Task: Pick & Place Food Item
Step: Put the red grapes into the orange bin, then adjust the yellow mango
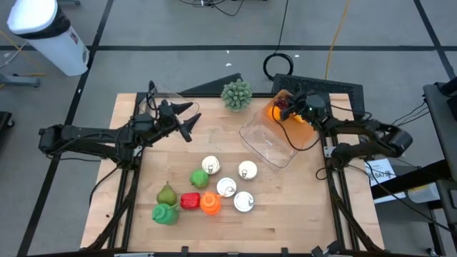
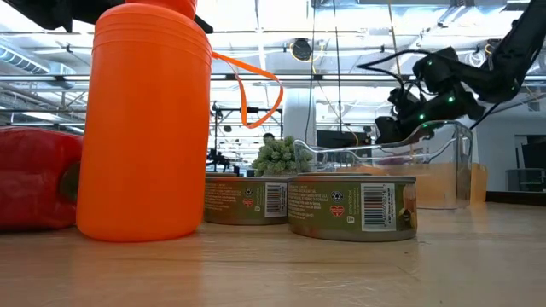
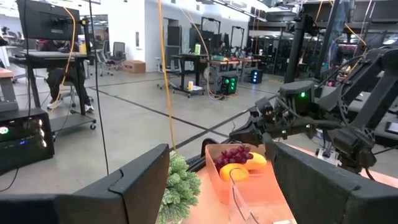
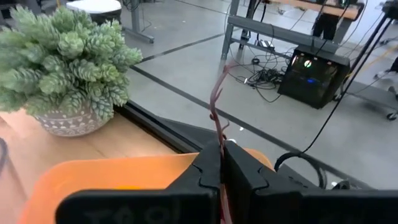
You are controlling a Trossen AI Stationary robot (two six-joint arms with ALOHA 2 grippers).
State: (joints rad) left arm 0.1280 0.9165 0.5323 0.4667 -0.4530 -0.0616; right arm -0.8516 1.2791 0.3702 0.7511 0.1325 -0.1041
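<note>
One clear bin, upright, right of table centre; one orange tray behind it. One potted plant at far edge. Four cans, one pear, one red pepper, one orange bottle clustered near front; bare wood at left. Right gripper above tray, fingers together, clamped on stem of grape bunch. Left gripper hovering left-centre, fingers apart, holding nothing.

We see a grey concrete floor crossed by dark lines, a white bin beyond the table's far left corner, cables trailing behind it, workbenches and bright ceiling lights.
</note>
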